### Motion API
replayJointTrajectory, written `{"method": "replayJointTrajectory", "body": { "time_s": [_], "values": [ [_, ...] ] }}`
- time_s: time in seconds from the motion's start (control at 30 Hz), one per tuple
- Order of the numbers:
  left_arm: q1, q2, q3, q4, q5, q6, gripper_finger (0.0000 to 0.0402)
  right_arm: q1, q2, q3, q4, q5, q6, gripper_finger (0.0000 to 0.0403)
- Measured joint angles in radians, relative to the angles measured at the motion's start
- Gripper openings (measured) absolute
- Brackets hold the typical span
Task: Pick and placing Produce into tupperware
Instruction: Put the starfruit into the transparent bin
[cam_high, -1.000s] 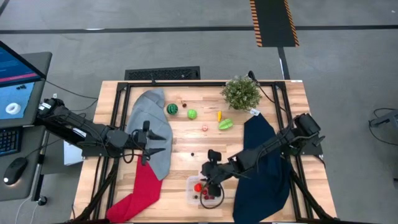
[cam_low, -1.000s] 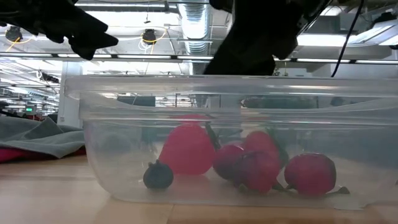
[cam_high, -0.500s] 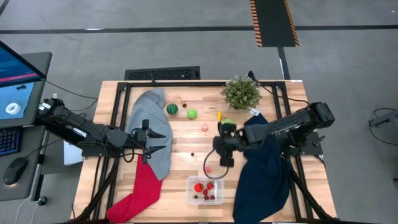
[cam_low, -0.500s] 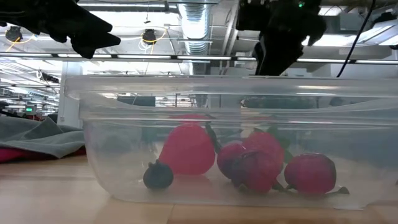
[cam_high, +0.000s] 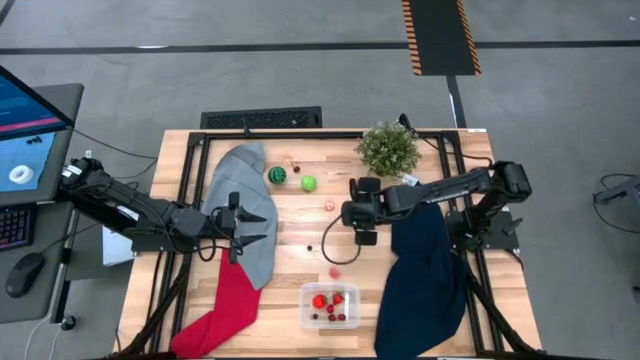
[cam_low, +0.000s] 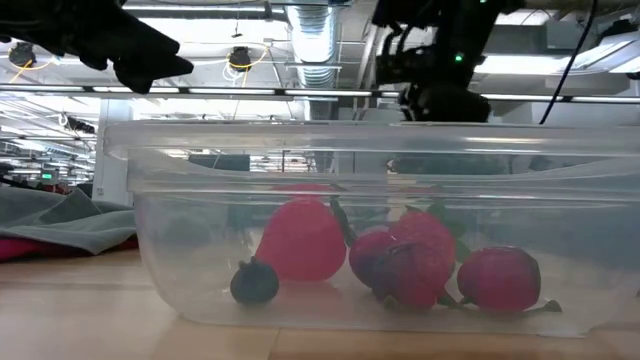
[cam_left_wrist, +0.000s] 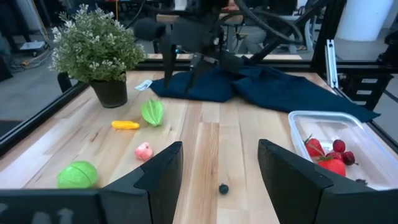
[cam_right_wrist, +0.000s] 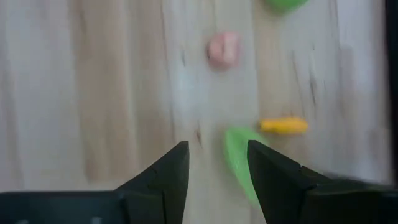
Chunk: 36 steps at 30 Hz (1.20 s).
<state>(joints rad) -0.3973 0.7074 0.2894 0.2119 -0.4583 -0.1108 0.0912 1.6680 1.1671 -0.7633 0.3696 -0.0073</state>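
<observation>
Now, right fingers: my right gripper (cam_right_wrist: 214, 168) stands parted with bare wood between the tips — nothing held, nothing touched.
Just ahead of them: a light green fruit (cam_right_wrist: 239, 158), a small yellow piece (cam_right_wrist: 283, 126) and a pink fruit (cam_right_wrist: 222, 50), all lying loose on the table (cam_high: 300, 235).
Right arm: reaching in over the navy cloth (cam_high: 420, 270), beside the potted plant (cam_high: 387, 148).
Further out: a striped melon ball (cam_high: 277, 175) and a green ball (cam_high: 309, 183) near the grey cloth (cam_high: 248, 215); a tiny dark berry (cam_left_wrist: 223, 188) sits alone mid-table.
Tupperware: the clear tupperware (cam_high: 330, 305) rests at the near edge — red fruits (cam_low: 300, 240) and one dark berry inside.
Left fingers: my left gripper (cam_left_wrist: 217, 180) hangs parted and empty over the grey cloth, red cloth (cam_high: 225, 300) just below.
</observation>
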Motion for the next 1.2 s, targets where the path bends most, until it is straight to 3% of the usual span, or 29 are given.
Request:
{"method": "replayJointTrajectory", "body": {
  "time_s": [0.1,0.2,0.57,0.7,1.0,1.2],
  "values": [
    [0.0,0.0,0.0,-0.02,0.0,-0.001,0.0198,0.022,0.02,0.001,-0.013,0.103,-0.018,0.0179],
    [0.0,0.005,0.0,-0.025,0.0,-0.01,0.0198,0.039,0.047,-0.001,-0.034,0.132,-0.026,0.0176],
    [0.0,0.061,0.0,0.004,-0.001,-0.015,0.0198,-0.002,0.06,-0.001,-0.054,-0.141,0.008,0.0189],
    [0.0,0.082,0.001,0.05,0.005,-0.005,0.0198,-0.002,0.06,-0.002,-0.064,-0.211,-0.023,0.0226],
    [0.0,0.092,0.001,0.05,0.005,0.0,0.0198,-0.003,0.061,-0.002,-0.083,-0.175,-0.046,0.0338],
    [0.0,0.092,0.001,0.049,0.005,0.004,0.0198,0.009,0.061,-0.002,-0.07,-0.203,-0.011,0.0379]
  ]
}}
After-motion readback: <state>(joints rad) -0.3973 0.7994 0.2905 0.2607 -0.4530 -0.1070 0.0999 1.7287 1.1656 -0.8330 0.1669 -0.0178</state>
